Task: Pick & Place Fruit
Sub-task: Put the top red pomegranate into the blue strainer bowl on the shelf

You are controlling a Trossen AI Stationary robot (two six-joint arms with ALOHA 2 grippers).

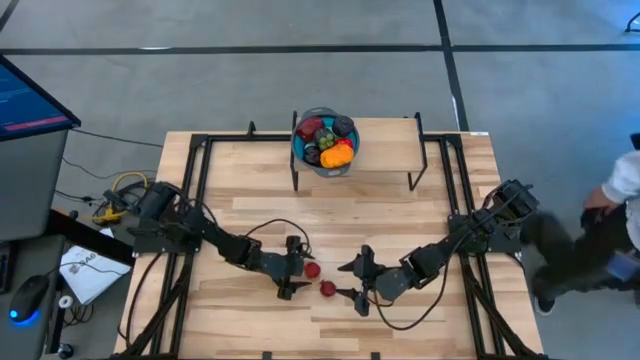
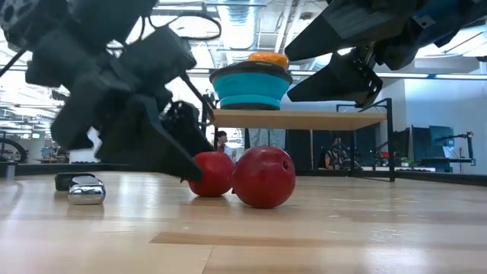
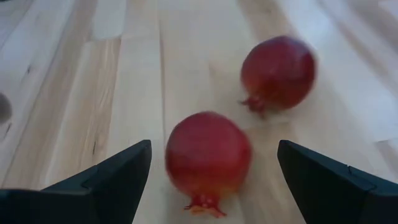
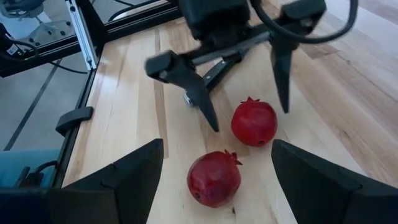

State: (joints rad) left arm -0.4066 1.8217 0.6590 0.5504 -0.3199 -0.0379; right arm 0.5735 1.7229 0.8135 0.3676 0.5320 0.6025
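Two small red pomegranate-like fruits lie on the wooden table. One (image 1: 312,269) (image 3: 208,155) lies between the open fingers of my left gripper (image 1: 291,268) (image 3: 214,177), which stand on either side of it with gaps showing in the right wrist view. The other (image 1: 327,288) (image 4: 214,177) lies just ahead of my open right gripper (image 1: 361,280) (image 4: 217,183), which hovers above the table. A blue bowl (image 1: 300,150) (image 2: 251,87) holding several fruit pieces, orange, dark red, green and dark purple, stands on a raised wooden shelf at the table's far side.
The shelf (image 1: 380,160) on black legs spans the far middle of the table. A small black-and-silver object (image 2: 80,189) lies on the table behind my left gripper. Black frame rails run along both sides. A person (image 1: 615,225) is beyond the table's right edge.
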